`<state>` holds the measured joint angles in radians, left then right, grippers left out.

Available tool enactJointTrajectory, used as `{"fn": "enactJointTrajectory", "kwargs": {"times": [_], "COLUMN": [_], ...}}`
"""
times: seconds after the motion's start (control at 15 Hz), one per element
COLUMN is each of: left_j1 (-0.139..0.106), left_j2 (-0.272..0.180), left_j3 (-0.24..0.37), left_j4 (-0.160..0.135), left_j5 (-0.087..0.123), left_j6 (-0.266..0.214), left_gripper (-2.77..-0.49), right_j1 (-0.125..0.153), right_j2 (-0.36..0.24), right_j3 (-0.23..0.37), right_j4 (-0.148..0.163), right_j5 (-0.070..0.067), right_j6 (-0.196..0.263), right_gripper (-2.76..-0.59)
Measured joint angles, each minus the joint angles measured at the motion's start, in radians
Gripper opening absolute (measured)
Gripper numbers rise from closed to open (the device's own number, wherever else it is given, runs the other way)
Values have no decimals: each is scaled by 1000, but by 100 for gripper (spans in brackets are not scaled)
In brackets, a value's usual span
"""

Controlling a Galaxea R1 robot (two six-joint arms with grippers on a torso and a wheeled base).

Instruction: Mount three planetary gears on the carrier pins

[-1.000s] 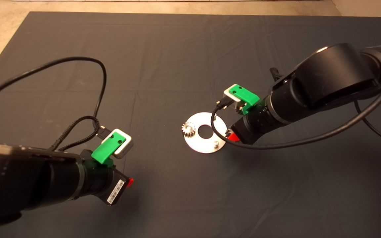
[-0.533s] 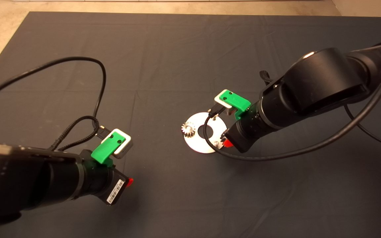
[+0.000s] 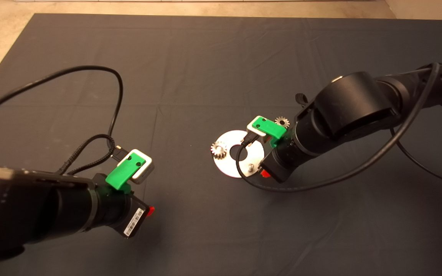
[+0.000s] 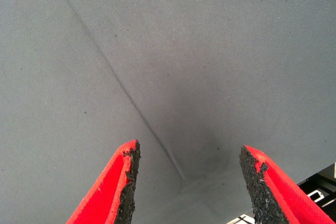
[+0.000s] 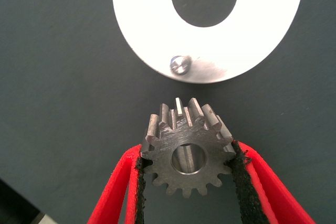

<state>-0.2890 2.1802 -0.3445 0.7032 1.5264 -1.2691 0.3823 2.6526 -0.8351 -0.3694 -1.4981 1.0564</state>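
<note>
The right gripper point(image 5: 187, 182) was closed on one gear point(image 5: 187, 148), held just beside the disc point(image 3: 233, 165) near the middle of the mat point(image 3: 205, 57), close to a bare pin point(image 5: 179, 64). Another gear point(image 3: 218, 149) sat on the disc's left pin, and a third gear point(image 3: 281, 122) lay on the mat behind the right arm. The left gripper point(image 4: 189, 182) was open, over the mat near its front left corner.

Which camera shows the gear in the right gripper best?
The right wrist view: the held gear fills the space between the red fingers, teeth and centre hole clear, beside the disc. The head view hides it under the right gripper. The left wrist view shows only mat.
</note>
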Motion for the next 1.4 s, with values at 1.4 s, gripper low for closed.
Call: {"fn": "enactJointTrajectory", "kwargs": {"times": [1.4], "left_j1": [0], "left_j2": [-6], "left_j3": [-14], "left_j4": [0], "left_j5": [0], "left_j6": [12], "left_gripper": [-195], "right_j1": [-47], "right_j2": [91], "right_j3": [-54], "right_j4": [-91], "right_j5": [-33], "right_j6": [-54], "right_gripper": [-243]}}
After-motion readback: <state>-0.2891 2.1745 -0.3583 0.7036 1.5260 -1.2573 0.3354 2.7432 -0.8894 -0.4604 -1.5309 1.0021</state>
